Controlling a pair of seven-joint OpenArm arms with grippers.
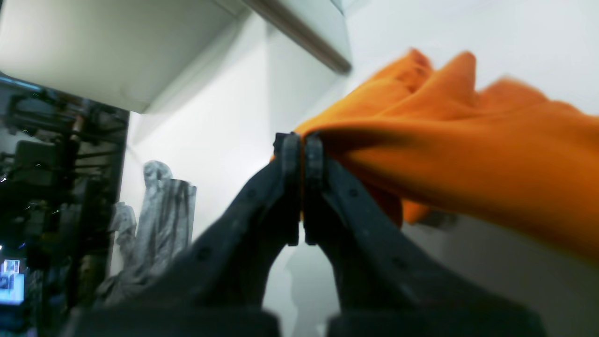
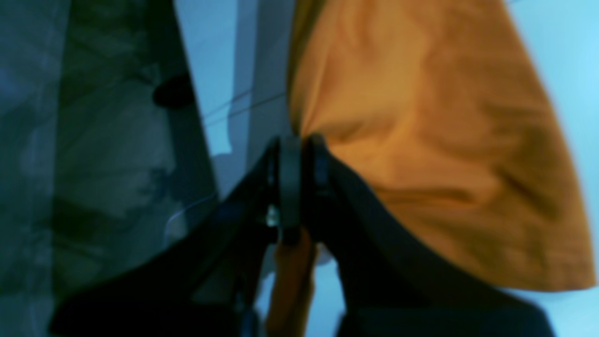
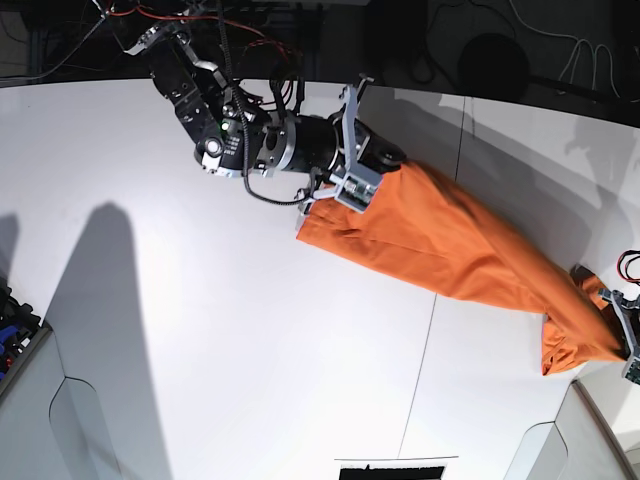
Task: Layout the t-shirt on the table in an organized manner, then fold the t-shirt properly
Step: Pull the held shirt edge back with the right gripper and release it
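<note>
The burnt-orange t-shirt [image 3: 450,240] hangs stretched in a long band between my two grippers, above the white table [image 3: 200,330]. In the base view my right gripper [image 3: 388,162] holds the upper end near the table's far edge, and my left gripper [image 3: 612,305] holds the lower end at the right border. The right wrist view shows that gripper [image 2: 302,145] shut on a bunched fold of the t-shirt [image 2: 421,140]. In the left wrist view the gripper [image 1: 302,140] is shut on the edge of the t-shirt [image 1: 468,154], whose folds trail off to the right.
A thin dark seam [image 3: 430,330] runs across the table under the cloth. Cables and dark gear [image 3: 520,50] lie beyond the far edge. A dark box [image 3: 15,340] sits at the left border, and a black strip [image 3: 390,468] at the near edge.
</note>
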